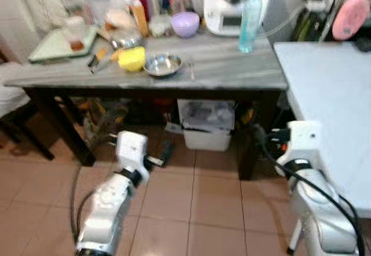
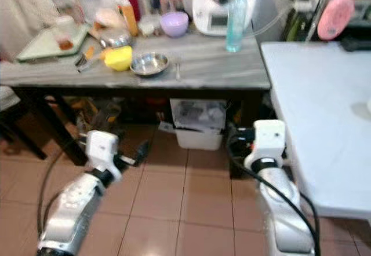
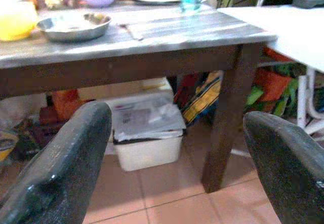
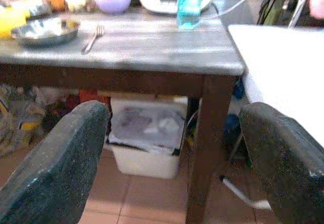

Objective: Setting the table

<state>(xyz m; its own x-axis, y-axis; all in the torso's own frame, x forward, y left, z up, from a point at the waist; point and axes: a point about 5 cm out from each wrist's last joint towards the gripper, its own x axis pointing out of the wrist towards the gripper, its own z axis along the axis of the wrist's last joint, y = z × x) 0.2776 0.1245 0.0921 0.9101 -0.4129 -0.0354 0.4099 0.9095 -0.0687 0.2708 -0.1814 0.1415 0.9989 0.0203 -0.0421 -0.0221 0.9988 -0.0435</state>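
Observation:
A steel bowl (image 1: pixel 163 65) sits near the front edge of the grey wooden table (image 1: pixel 232 73), with a fork (image 1: pixel 191 69) just to its right and a yellow container (image 1: pixel 132 58) to its left. Farther back stand a purple bowl (image 1: pixel 185 24) and a blue-green water bottle (image 1: pixel 250 19). My left arm (image 1: pixel 128 152) and right arm (image 1: pixel 301 152) are held low in front of the table, a little above the level of its top. The left gripper (image 3: pixel 177 117) is open and holds nothing. Likewise open and holding nothing, the right gripper (image 4: pixel 174 111) points at the table's right leg (image 4: pixel 202 148).
A white table (image 1: pixel 330 94) stands at the right, close to my right arm. Under the grey table lies a white bin (image 1: pixel 206 125) among bags. Bottles, a white appliance (image 1: pixel 226 4) and a green tray (image 1: pixel 61 43) crowd the back of the tabletop. A dark chair (image 1: pixel 23 120) stands at the left.

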